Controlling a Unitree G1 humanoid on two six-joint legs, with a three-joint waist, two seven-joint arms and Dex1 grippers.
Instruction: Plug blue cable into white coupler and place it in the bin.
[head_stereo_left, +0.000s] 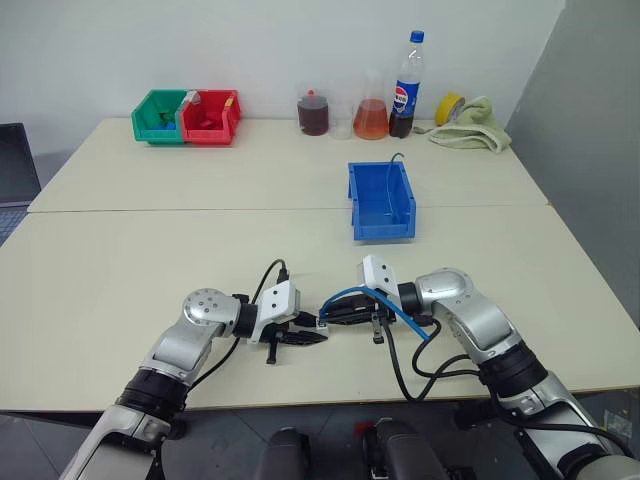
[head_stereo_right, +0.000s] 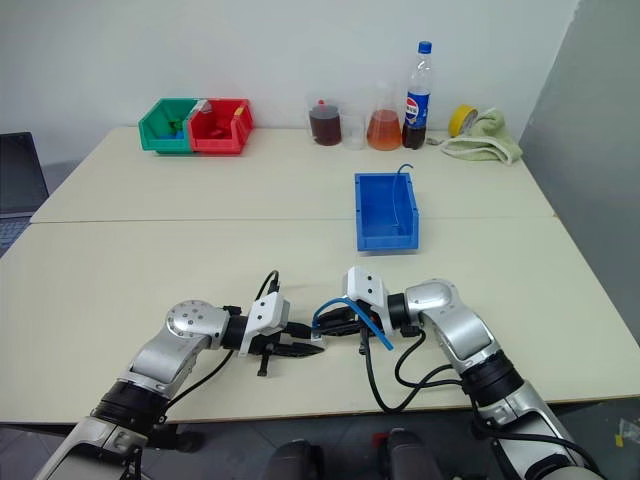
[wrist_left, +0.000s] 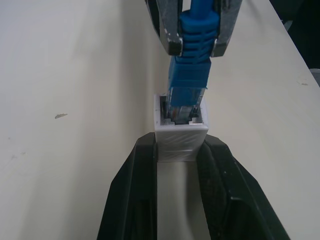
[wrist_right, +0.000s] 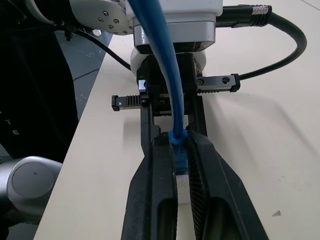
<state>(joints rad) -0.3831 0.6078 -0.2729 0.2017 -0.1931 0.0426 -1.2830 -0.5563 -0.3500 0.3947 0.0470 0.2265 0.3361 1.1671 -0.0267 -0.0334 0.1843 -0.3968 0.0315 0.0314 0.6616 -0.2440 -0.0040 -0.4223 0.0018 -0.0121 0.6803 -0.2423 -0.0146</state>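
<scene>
Blue cable (wrist_left: 190, 70) plug lengthwise into white coupler (wrist_left: 180, 131) opening, between opposed fingers (wrist_left: 131, 190)

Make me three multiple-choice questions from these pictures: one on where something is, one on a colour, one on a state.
1. Where does the blue bin stand?
A. on the table beyond the grippers
B. beside the green bin
C. on the floor

2. What colour is the bin beside the green bin?
A. yellow
B. red
C. white

3. What is the left gripper doing?
A. hanging open
B. gripping a towel
C. gripping the white coupler

Answers: 1 A, it sits mid-table ahead of both arms. 2 B, the red bin touches it. 3 C, its fingers clamp the coupler while the right gripper pushes in the blue cable.
</scene>
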